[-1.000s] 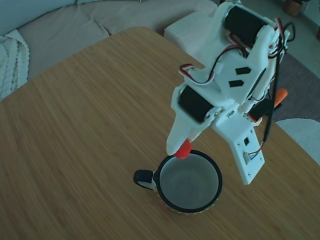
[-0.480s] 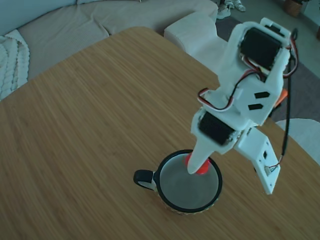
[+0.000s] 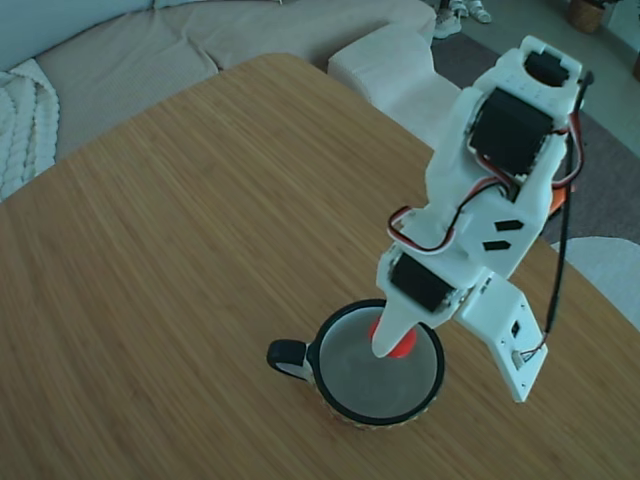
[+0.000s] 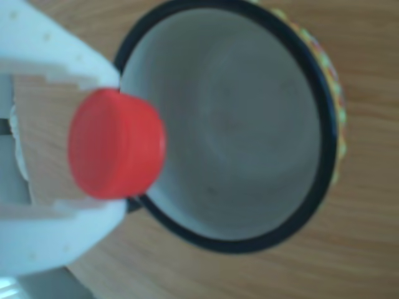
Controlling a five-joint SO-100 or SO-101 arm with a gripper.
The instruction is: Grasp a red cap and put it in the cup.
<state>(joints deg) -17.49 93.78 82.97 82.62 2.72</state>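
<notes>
Cup (image 3: 345,404): wide mug, black rim, pale grey inside, patterned yellowish band low on the outer wall; upright on the table, close to the near edge in the fixed view, right of the middle. In the other view (image 4: 327,118), mouth open toward the camera, nothing lying on the grey bottom.

Cup handle (image 3: 287,357): black, sticking out to the left in the fixed view.

Red cap (image 3: 402,345): small, round, bright red; above the cup's mouth, over its far-right part, partly hidden behind a white finger in the fixed view. In the other view (image 4: 115,144), seen side-on, over the cup's rim at the left of the picture.

Gripper (image 3: 391,342): white, pointing down into the cup's mouth; clamped on the red cap. In the other view (image 4: 106,146), one white finger above the cap and one below, both pressed against it.

Finger (image 3: 393,328): long, tapering, white; tip over the inside of the cup, clear of the rim in the fixed view.

Arm (image 3: 480,230): white printed parts with black motors, red-white-black wires looped along the side; leaning in from the upper right, above the table's right edge.

Table (image 3: 180,230): light wood, grain running diagonally, rounded far corner.

Sofa (image 3: 120,50): pale, beyond the table's far left edge, with a knitted white throw (image 3: 22,125) at the left.

Floor (image 3: 600,150): dark grey, past the table's far right edge.
</notes>
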